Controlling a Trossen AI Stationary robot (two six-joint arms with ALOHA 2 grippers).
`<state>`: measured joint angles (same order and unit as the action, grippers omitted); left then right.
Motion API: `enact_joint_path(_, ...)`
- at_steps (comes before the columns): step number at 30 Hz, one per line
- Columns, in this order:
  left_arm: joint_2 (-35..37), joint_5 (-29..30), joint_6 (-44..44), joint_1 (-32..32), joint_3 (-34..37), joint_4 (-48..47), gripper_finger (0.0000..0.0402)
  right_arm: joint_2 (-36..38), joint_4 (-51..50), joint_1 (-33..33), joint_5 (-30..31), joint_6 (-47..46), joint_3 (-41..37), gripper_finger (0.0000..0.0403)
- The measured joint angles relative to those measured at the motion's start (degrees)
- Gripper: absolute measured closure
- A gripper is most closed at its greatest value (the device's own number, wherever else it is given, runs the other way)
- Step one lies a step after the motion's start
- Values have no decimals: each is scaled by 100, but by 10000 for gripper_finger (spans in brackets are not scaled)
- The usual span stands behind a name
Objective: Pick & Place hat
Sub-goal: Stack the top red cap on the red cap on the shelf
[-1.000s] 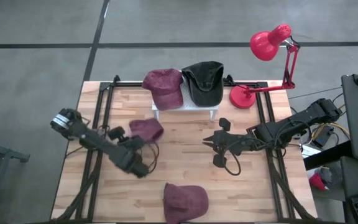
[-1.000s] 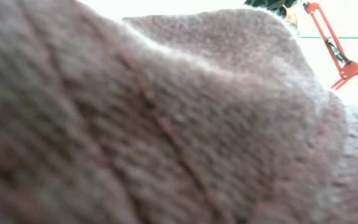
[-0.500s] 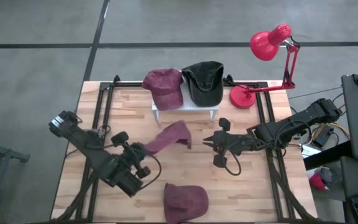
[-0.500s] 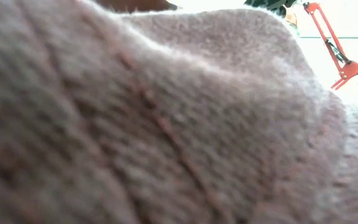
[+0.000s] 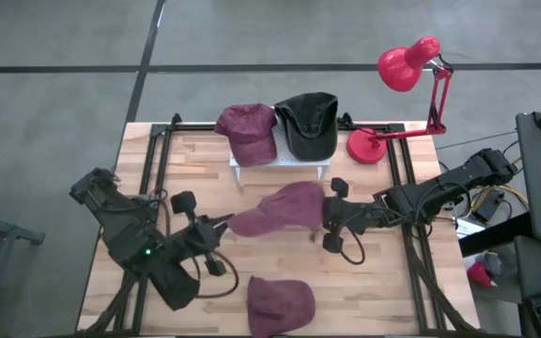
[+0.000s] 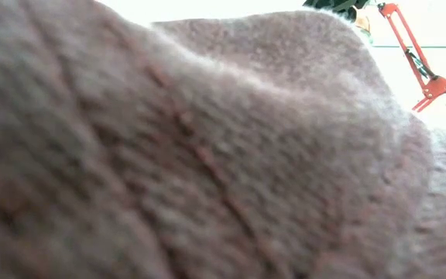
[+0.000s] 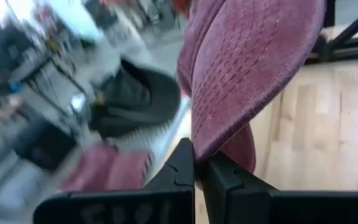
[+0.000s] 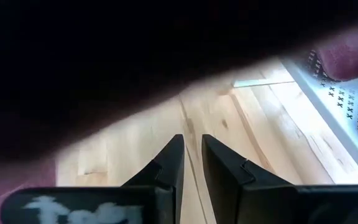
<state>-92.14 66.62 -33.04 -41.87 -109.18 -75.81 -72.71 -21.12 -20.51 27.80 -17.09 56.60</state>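
Note:
My left gripper (image 5: 222, 223) is shut on a maroon cap (image 5: 285, 208) and holds it in the air over the middle of the table. In the left wrist view the gripper (image 7: 196, 168) has the cap (image 7: 247, 68) rising from its tips. My right gripper (image 8: 191, 162) waits at the table's right, its fingers a narrow gap apart with nothing between them. In the high view its tips lie under the held cap. Another maroon cap (image 5: 249, 131) and a black hat (image 5: 310, 124) rest on a white stand (image 5: 280, 165). Another maroon cap (image 5: 280, 302) lies by the near edge. My left gripper pinches the stitched brim at its edge (image 7: 207, 146) between its two fingers. The fingers come from the table's left, slanting only a little downward. The cap is lifted clear of the table and reaches from the fingertips toward the right gripper.
A red desk lamp (image 5: 402, 68) stands on its base (image 5: 366, 145) at the far right. Black rails (image 5: 153, 169) run along both sides of the wooden table. The cap by the near edge (image 6: 223, 155) fills the low view. Bare wood lies between the stand and that cap.
My left gripper has risen and tipped from pointing steeply down to nearly level, still shut. The maroon cap, which lay on the table left of centre, has been lifted clear and swung toward the table's right, now over the right gripper's tips.

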Motion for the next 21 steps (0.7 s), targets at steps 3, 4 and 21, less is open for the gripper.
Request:
enact_joint_path(3,0,222,1042,-23,-25,669,397,31,2,-28,1,51,28,351)
enact_joint_path(4,0,250,1340,-22,-25,870,397,31,-3,-63,1,76,99,351)
enact_joint_path(21,272,1735,2304,-39,-18,1974,397,36,-958,-627,758,1483,2711,351)
